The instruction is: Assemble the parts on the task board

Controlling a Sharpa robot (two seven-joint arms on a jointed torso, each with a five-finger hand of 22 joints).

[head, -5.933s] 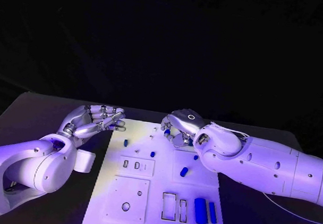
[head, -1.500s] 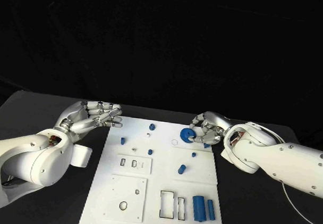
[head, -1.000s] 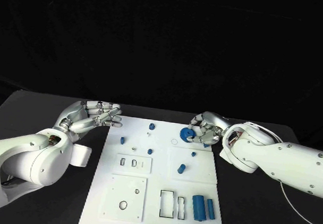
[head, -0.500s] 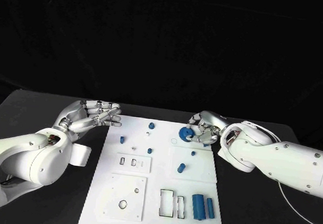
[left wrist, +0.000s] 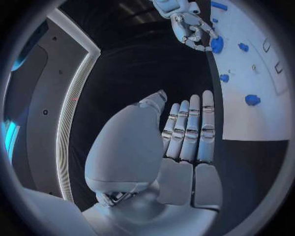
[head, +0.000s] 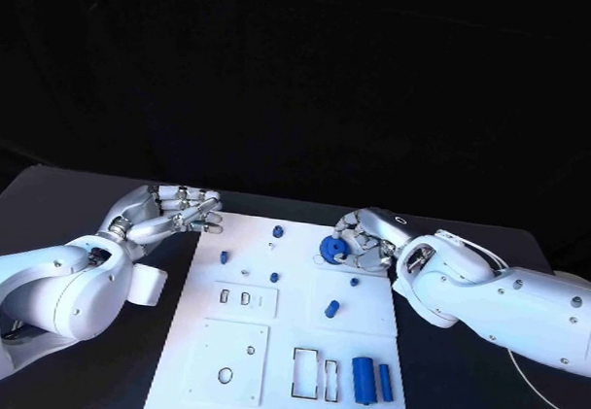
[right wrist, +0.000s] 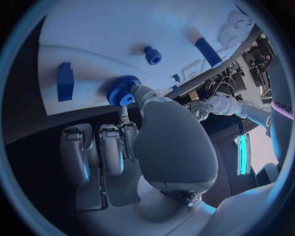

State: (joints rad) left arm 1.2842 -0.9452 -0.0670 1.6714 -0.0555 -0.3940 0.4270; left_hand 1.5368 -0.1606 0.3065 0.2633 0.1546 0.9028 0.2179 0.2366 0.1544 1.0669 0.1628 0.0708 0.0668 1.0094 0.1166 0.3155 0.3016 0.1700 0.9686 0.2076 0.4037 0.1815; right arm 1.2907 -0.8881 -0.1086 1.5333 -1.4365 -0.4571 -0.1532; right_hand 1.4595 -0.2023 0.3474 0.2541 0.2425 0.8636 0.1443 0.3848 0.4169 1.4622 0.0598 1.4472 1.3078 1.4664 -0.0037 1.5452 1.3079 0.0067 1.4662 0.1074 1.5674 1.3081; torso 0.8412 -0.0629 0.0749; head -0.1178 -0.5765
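Observation:
The white task board (head: 297, 263) lies in the middle of the black table. My right hand (head: 368, 236) pinches a blue toothed gear (head: 333, 249) between thumb and fingertips, low over the board's far right part. The right wrist view shows that gear (right wrist: 123, 91) right at the board's surface (right wrist: 104, 39), held by the right hand (right wrist: 154, 128); I cannot tell whether it touches. My left hand (head: 171, 212) hovers beside the board's far left corner, holding nothing. Its fingers (left wrist: 187, 132) are stretched out side by side. From the left wrist, the right hand (left wrist: 187, 24) and gear (left wrist: 216, 44) are visible.
Small blue pegs (head: 277, 230) (head: 224, 254) (head: 275, 276) stand on the board's far half. A short blue cylinder (head: 330, 308) lies mid-board, right. Two blue bars (head: 364, 378) (head: 386, 381) lie near the front right, beside empty rectangular slots (head: 307, 372).
My right hand has carried the blue gear slightly left. The left hand has stayed where it was.

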